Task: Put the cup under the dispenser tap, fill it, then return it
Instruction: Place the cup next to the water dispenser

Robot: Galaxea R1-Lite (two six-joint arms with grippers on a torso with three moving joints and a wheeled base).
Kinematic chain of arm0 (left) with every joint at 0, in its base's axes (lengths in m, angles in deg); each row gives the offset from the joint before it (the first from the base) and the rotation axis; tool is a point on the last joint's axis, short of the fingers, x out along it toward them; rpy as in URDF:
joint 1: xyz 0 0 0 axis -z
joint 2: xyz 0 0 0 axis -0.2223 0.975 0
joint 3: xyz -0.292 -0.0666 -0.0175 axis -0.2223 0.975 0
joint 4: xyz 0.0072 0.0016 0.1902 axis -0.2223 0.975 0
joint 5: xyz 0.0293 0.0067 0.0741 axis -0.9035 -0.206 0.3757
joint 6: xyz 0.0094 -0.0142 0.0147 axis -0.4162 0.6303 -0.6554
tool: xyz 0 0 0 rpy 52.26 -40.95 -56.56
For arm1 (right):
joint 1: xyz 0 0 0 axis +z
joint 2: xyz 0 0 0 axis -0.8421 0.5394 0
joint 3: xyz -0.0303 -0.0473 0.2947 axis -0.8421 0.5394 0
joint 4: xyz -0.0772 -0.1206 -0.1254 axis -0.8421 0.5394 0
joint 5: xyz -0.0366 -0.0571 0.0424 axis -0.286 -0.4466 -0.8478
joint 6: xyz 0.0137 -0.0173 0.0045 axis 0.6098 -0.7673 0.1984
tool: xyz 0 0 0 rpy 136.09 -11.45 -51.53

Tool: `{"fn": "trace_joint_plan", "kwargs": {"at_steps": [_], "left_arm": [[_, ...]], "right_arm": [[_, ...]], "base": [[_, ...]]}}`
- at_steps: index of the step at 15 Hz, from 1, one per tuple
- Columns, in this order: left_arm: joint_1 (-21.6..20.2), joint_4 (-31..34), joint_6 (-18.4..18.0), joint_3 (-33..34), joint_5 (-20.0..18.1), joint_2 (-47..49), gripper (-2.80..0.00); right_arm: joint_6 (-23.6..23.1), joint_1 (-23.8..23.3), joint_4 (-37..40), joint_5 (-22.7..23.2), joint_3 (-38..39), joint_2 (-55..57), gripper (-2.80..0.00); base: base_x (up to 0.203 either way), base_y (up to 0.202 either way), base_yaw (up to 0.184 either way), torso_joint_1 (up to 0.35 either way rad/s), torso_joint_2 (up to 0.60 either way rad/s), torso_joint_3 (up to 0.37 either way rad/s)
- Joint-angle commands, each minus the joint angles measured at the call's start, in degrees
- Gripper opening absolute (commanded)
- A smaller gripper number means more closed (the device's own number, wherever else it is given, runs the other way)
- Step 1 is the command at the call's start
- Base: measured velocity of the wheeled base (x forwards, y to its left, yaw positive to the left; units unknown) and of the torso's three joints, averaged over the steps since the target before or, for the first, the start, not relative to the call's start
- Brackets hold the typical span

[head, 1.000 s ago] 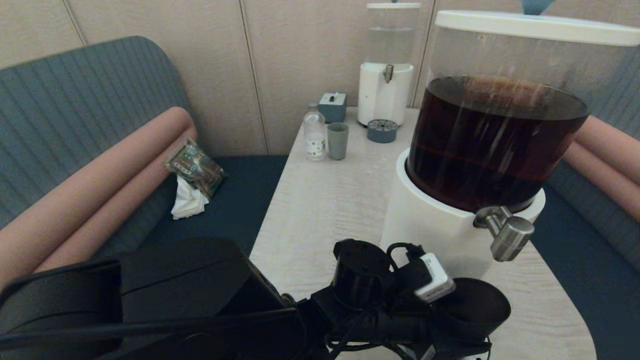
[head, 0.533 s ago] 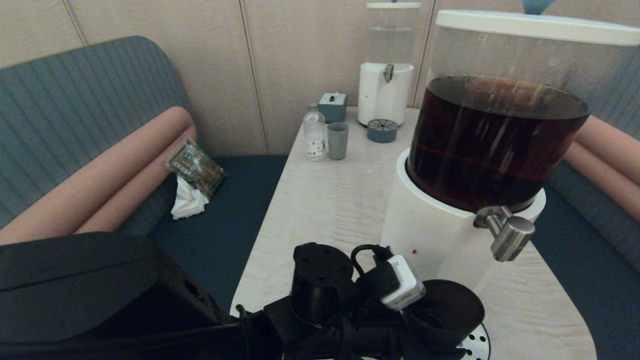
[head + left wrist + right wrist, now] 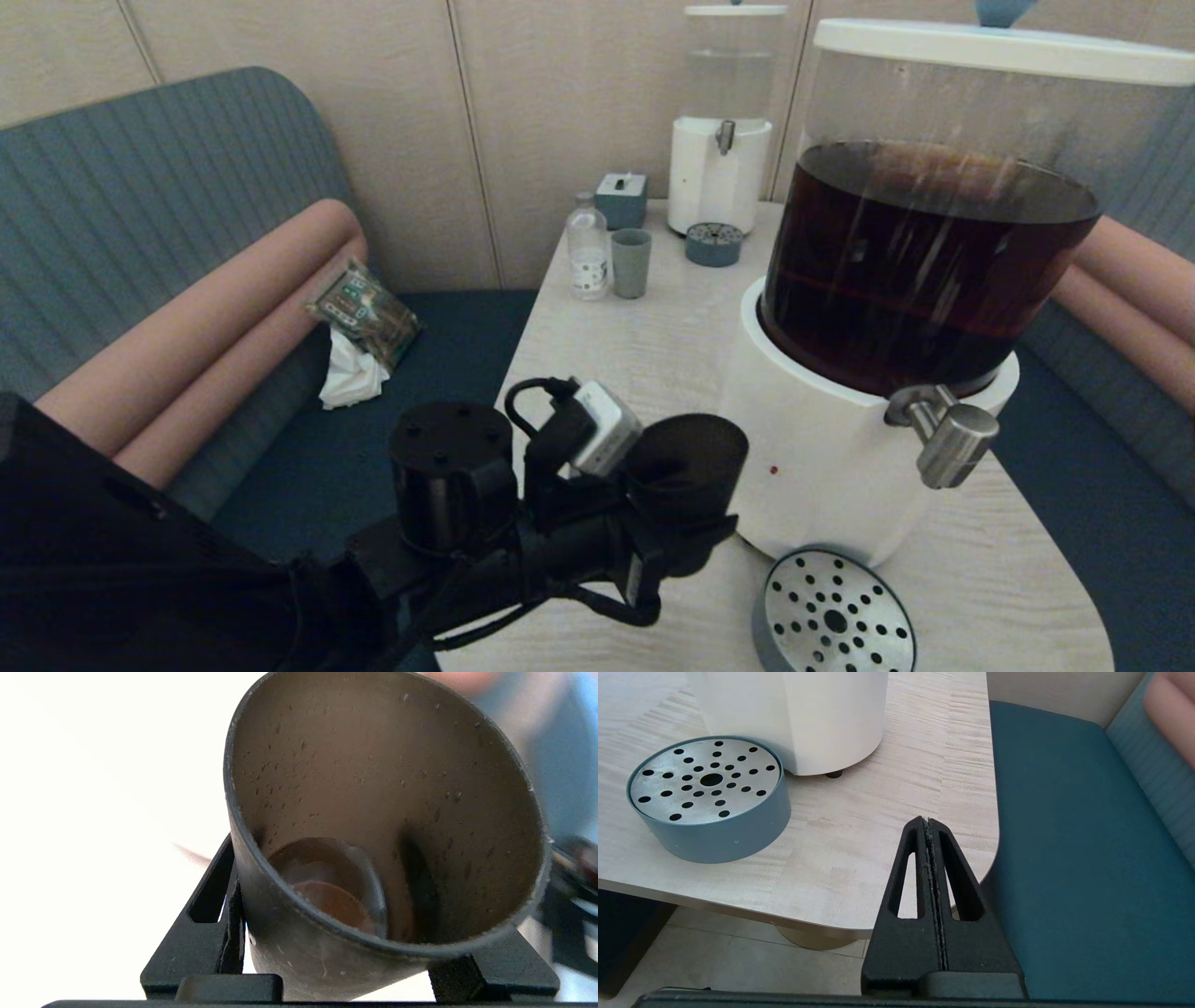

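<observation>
The left gripper (image 3: 686,537) is clamping the one black cup (image 3: 689,467), two dispensers are standing on the table (image 3: 607,373), and the right gripper (image 3: 930,826) is sitting fully closed, empty.

Soft, dim indoor light is falling evenly across the head view, with pale streaks glinting on the dispenser (image 3: 924,252) tank. The left wrist view is blowing out to white around the cup (image 3: 383,826), while the right wrist view is staying bright and sharp.

A café or lounge booth: teal upholstered bench seating (image 3: 140,205) flanking a pale wood tabletop (image 3: 607,373) with drink dispensers (image 3: 920,252).
</observation>
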Motion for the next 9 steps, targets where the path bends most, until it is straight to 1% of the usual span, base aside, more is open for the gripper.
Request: {"fn": "trace_joint_plan", "kwargs": {"at_steps": [1,4,7,9], "left_arm": [[-3.98,-0.81,0.15,-0.25,0.06,-0.85,-2.80],[-11.15,-4.70,0.75,-3.44,-0.18,4.09,-2.80],[-16.21,-9.97,2.25,-8.45,-0.41,11.93,-2.80],[-18.73,-11.52,2.88,-13.30,-0.38,17.13,-2.80]], "right_arm": [[-0.04,0.01,0.00,0.02,0.00,-0.03,-2.80],[-0.04,0.01,0.00,0.02,0.00,-0.03,-2.80],[-0.04,0.01,0.00,0.02,0.00,-0.11,-2.80],[-0.04,0.01,0.00,0.02,0.00,-0.02,-2.80]], "base": [[0.000,0.000,0.000,0.000,0.00,0.000],[0.000,0.000,0.000,0.000,0.00,0.000],[0.000,0.000,0.000,0.000,0.00,0.000],[0.000,0.000,0.000,0.000,0.00,0.000]]}}
